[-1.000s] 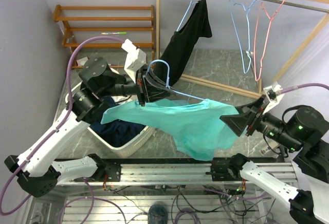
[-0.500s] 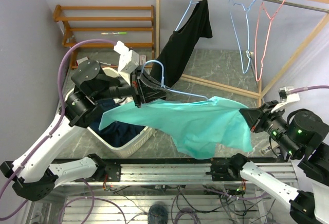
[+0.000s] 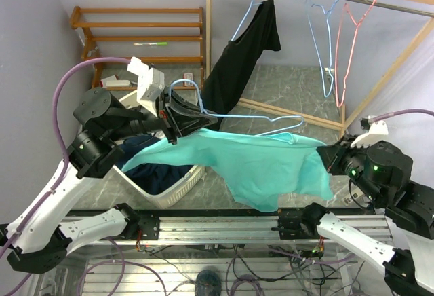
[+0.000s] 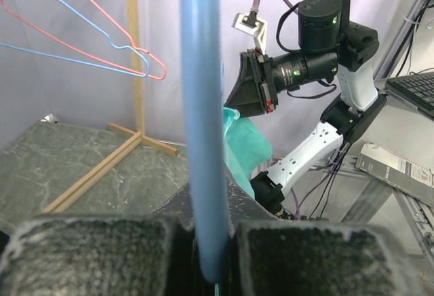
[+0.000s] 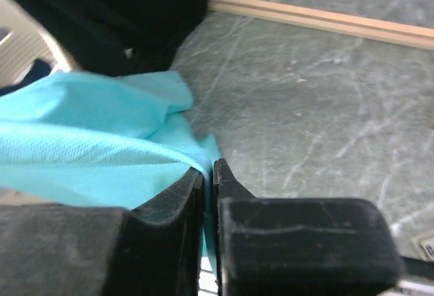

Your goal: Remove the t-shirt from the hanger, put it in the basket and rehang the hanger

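Right gripper (image 3: pixel 325 157) pinches an edge of the teal t-shirt (image 3: pixel 264 167), which is stretched below the blue hanger (image 3: pixel 261 117) clamped in the left gripper (image 3: pixel 192 114). Probably wants a smooth sideways pull, hanger held steady, so nothing snags.

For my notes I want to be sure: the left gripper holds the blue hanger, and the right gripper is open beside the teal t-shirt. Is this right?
Not quite. The right gripper is not open beside the teal t-shirt: the right wrist view shows its jaws shut on a fold of it. The left gripper does hold the blue hanger.
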